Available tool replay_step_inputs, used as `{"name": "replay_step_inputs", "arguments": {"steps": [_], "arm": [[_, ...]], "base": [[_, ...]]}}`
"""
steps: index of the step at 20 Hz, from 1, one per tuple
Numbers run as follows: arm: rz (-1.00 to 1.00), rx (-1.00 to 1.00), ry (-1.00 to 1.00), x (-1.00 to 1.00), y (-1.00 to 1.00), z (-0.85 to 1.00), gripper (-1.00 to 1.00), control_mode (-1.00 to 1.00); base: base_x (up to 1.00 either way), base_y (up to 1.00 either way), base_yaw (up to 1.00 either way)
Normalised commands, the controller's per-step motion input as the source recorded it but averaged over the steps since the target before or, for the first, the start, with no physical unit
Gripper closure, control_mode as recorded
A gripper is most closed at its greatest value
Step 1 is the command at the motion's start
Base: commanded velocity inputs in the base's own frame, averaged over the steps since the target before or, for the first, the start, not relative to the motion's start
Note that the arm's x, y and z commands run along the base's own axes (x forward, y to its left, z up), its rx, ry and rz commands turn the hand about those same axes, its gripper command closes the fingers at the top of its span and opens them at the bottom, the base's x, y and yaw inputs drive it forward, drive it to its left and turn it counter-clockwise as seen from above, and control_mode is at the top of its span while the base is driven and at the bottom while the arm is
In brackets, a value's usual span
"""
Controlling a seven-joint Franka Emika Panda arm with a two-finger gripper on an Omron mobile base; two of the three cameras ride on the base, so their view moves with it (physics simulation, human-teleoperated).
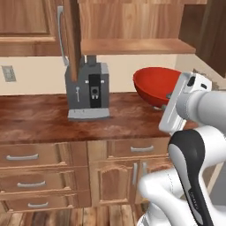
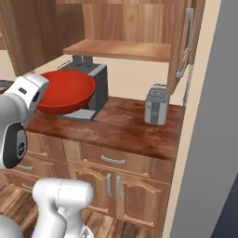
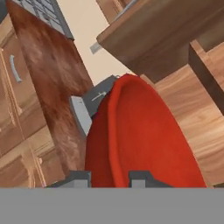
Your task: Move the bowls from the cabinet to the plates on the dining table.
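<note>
I'm looking at the cabinet [image 1: 132, 26] first, the biggest thing here: its doors are standing open and its wooden shelf [image 2: 118, 49] is sitting bare, so I'm judging the red bowl [image 1: 156, 86] is already out and no other bowl is waiting on the part I can see. Below it the counter [image 1: 39, 117] is carrying a grey coffee machine [image 1: 88, 90] and, toward three o'clock in the right base view, a small toaster [image 2: 156, 104]. The bowl is hanging above the counter, at about three o'clock from the coffee machine in the left base view, in front of the shelf and lower than it. My gripper [image 3: 109, 178] is clamping its rim, one finger on each side of the wall, as the hand view is showing. The bowl is staying roughly level, its mouth facing up; being round, it is offering no real long axis. The carry to the table and both placements are remaining.
</note>
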Motion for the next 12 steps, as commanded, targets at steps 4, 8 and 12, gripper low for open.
{"name": "replay_step_inputs", "arguments": {"steps": [4,8,12], "arm": [[0.0,0.0,0.0,0.0,0.0,0.0,1.0,1.0],[0.0,0.0,0.0,0.0,0.0,0.0,1.0,1.0],[0.0,0.0,0.0,0.0,0.0,0.0,1.0,1.0]], "base": [[-0.88,-0.01,0.38],[-0.88,0.0,0.37],[-0.65,0.09,0.49]]}}
